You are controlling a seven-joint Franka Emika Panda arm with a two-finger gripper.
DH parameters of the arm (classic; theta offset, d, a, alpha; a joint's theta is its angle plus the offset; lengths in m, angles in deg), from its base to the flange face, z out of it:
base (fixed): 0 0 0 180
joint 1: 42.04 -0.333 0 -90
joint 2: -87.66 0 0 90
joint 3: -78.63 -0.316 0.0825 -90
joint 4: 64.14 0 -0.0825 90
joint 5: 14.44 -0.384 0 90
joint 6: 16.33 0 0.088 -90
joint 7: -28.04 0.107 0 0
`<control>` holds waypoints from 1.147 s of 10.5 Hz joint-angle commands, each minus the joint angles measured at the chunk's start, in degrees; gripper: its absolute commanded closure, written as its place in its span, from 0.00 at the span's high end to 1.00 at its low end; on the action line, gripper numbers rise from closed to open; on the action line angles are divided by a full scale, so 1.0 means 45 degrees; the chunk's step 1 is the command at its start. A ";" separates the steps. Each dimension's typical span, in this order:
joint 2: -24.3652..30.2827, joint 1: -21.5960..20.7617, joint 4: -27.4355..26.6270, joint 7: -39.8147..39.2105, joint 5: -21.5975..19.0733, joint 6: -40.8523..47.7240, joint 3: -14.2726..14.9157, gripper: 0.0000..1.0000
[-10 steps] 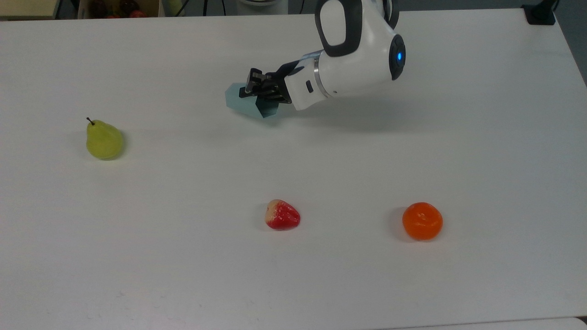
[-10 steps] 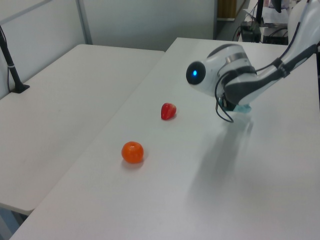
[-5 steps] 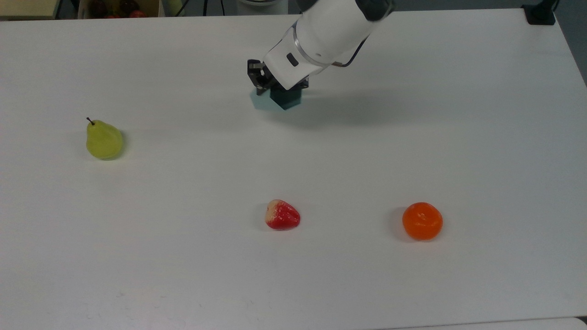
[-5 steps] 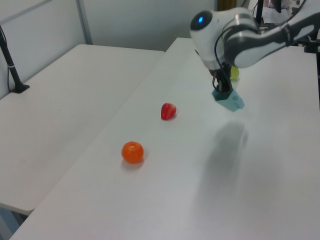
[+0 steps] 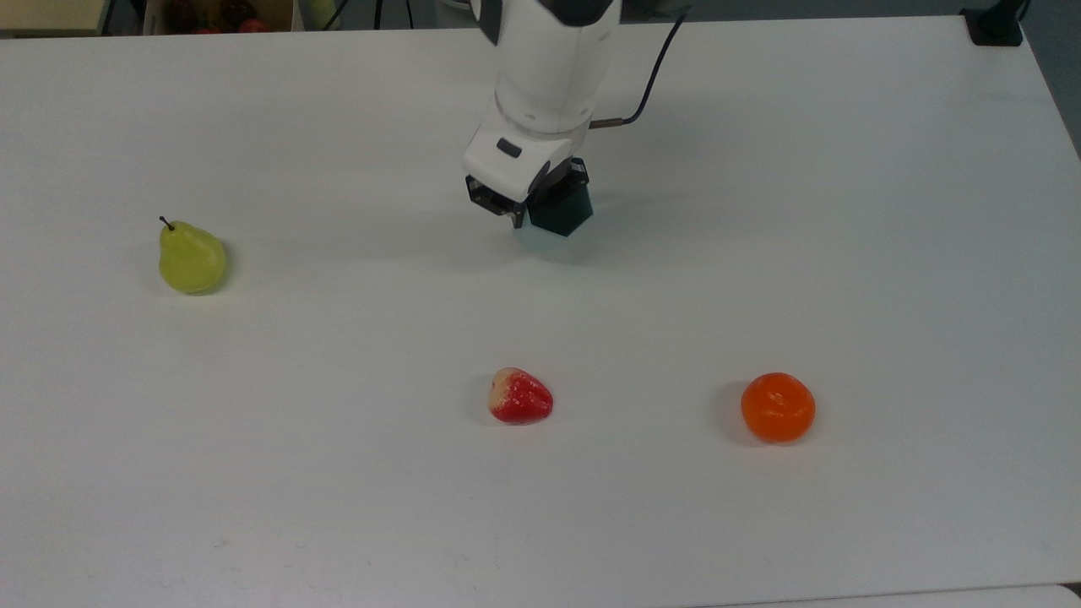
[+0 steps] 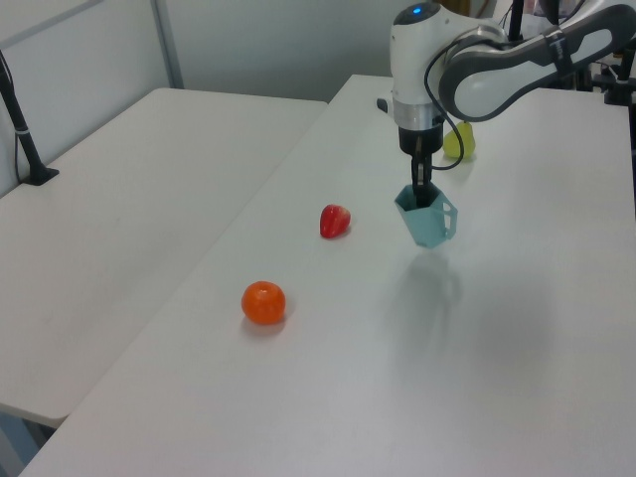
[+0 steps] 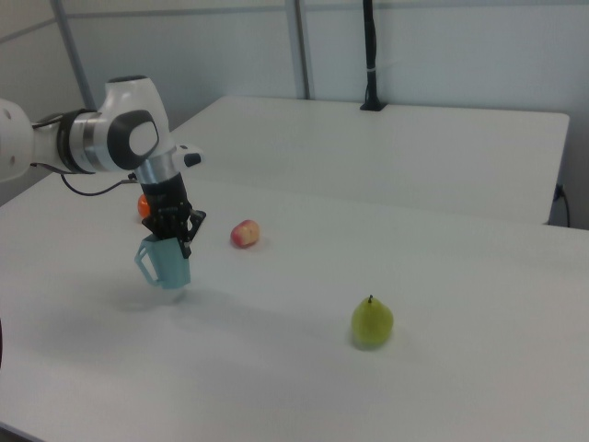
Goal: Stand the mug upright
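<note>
The mug [image 6: 427, 217] is a pale blue-green faceted cup with a small angular handle. It hangs mouth-up, slightly tilted, just above the white table [image 6: 328, 378], with its shadow underneath. My gripper [image 6: 421, 191] points straight down and is shut on the mug's rim, one finger inside the cup. From the top view I look into the mug [image 5: 564, 215] and its dark inside, beside the gripper [image 5: 525, 207]. The right view shows the mug [image 7: 169, 262] under the gripper [image 7: 176, 232], handle toward the right view's left.
A green pear [image 5: 191, 257] lies at the top view's left. A red strawberry [image 5: 520, 396] and an orange [image 5: 778, 407] lie nearer the front. A second white table [image 6: 119, 189] adjoins at the left view's left. A black post base [image 5: 996, 24] sits at the far right corner.
The arm swung from a low, sideways reach to pointing straight down. The mug went from lying on its side to mouth-up and shifted toward the top view's right and front.
</note>
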 commanded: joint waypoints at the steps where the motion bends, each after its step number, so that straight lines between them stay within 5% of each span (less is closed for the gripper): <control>1: 0.0167 0.0158 -0.0789 -0.1484 -0.0834 -0.0943 -0.0010 0.02; 5: 0.0303 0.0177 -0.0692 -0.1348 -0.0659 -0.0244 0.0029 0.58; 6: 0.0419 0.0177 -0.0653 -0.1328 -0.0620 0.0088 0.0068 0.88; 7: 0.0788 0.0177 -0.0653 -0.1309 -0.0600 0.0420 0.0088 1.00; 12: 0.3500 0.1190 -0.0418 0.0605 -0.0638 0.2646 0.0146 1.00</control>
